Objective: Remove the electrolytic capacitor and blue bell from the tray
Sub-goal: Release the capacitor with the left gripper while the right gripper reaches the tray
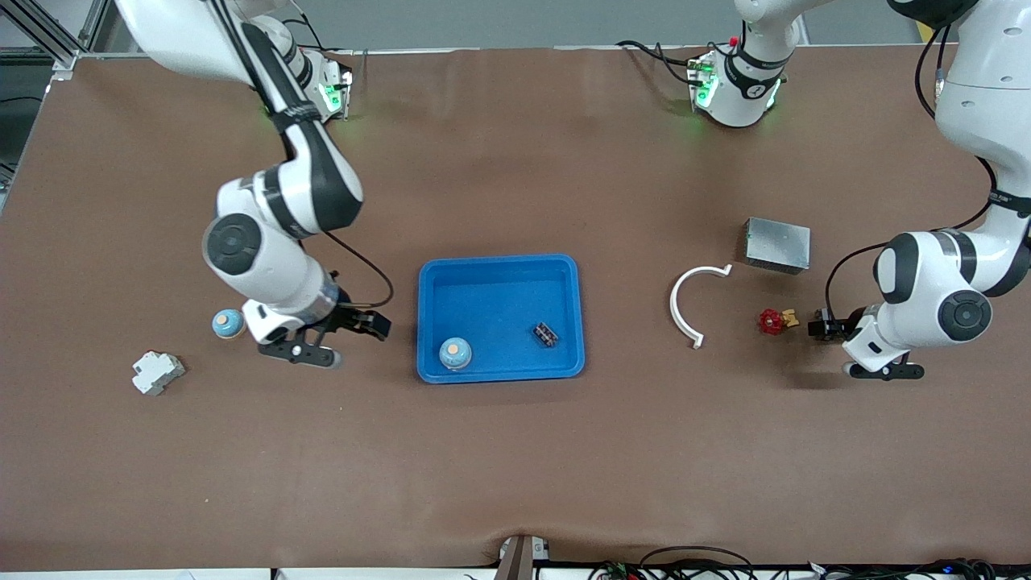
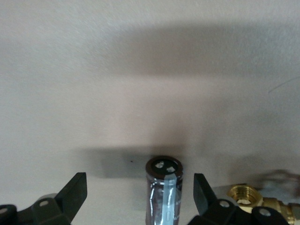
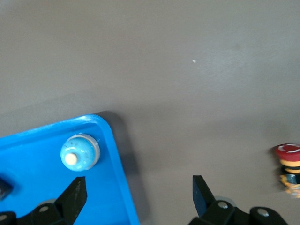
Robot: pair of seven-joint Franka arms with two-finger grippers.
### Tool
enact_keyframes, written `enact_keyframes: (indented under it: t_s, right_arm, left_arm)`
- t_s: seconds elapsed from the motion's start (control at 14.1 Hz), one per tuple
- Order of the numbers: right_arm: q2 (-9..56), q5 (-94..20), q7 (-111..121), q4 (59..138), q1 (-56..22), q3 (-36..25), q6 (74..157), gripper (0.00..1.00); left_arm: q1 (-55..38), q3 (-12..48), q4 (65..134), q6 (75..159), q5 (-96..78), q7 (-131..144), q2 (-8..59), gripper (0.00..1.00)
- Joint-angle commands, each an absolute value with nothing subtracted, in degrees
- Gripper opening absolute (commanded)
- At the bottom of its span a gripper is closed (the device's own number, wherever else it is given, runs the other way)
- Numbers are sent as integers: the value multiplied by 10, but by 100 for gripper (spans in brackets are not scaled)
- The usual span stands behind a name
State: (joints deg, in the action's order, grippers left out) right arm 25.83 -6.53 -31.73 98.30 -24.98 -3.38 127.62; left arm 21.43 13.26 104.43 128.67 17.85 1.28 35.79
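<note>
A dark capacitor (image 2: 164, 192) with a pale stripe rests on the table between the fingers of my left gripper (image 2: 140, 185), closer to one finger, with gaps on both sides. That gripper (image 1: 826, 327) is open, low over the table toward the left arm's end. A blue bell (image 1: 455, 353) sits in the blue tray (image 1: 499, 270), in the corner nearer the camera; it also shows in the right wrist view (image 3: 79, 152). A second blue bell (image 1: 228, 324) stands on the table beside the right arm. My right gripper (image 1: 366, 322) is open and empty over the table just beside the tray.
A small black part (image 1: 546, 333) lies in the tray. A red-handled brass valve (image 1: 773, 321) sits beside my left gripper; a white curved piece (image 1: 698, 338) and a grey metal box (image 1: 777, 245) are close by. A white module (image 1: 158, 372) lies toward the right arm's end. A red-capped button (image 3: 287, 164) shows.
</note>
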Motion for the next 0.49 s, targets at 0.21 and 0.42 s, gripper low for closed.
enact_keyframes:
  t_s: [0.21, 0.42]
  right_arm:
    - [383, -47, -447, 860, -305, -41, 1279, 100]
    - [420, -45, -487, 832, -322, -43, 1286, 100]
  left_arm:
    - [212, 152, 1017, 1176, 181, 11, 301, 100]
    - [212, 189, 971, 1075, 142, 27, 278, 100]
